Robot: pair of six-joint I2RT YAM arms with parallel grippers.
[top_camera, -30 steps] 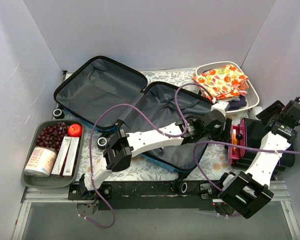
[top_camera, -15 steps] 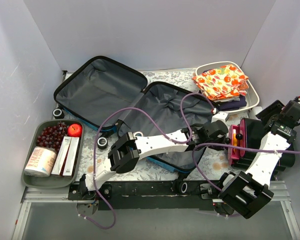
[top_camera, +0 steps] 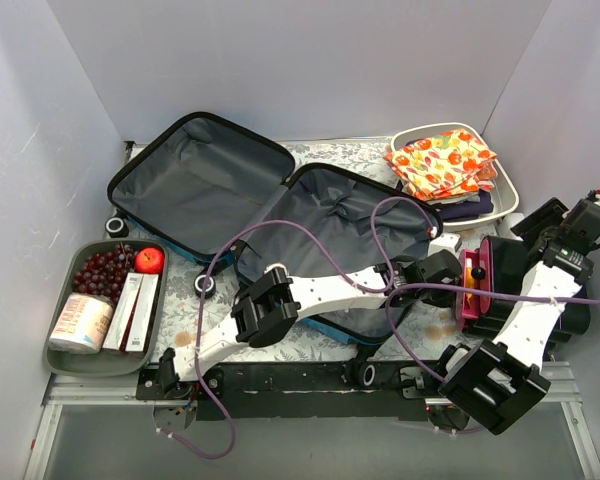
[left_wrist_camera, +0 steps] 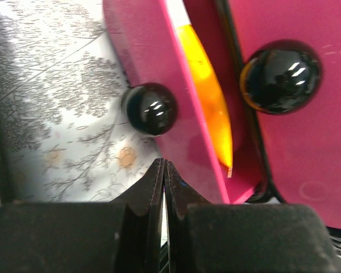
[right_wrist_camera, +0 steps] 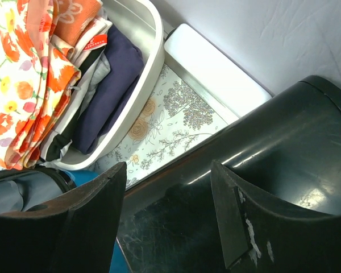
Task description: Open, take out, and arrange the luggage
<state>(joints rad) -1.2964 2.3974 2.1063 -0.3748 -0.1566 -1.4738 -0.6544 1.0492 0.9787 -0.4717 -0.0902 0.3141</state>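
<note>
Luggage (top_camera: 195, 190) lies open flat at table centre, grey lining up. My left gripper (left_wrist_camera: 165, 169) pinched together, nothing in it, just beside magenta case (left_wrist_camera: 142, 57), right of luggage. My right gripper (right_wrist_camera: 167, 173) stands apart over black case (right_wrist_camera: 273, 148). Judgement: shell stiff, slick, probably light; take hold at black rim.

pink case (left_wrist_camera: 139, 45): fills upper right, lying on floral cloth (left_wrist_camera: 51, 102)
yellow strip (left_wrist_camera: 207, 96): in gap between pink panels
black knobs (left_wrist_camera: 149, 109): two, glossy, on case
left gripper (left_wrist_camera: 165, 170): tips pressed together, near case's lower edge
</note>
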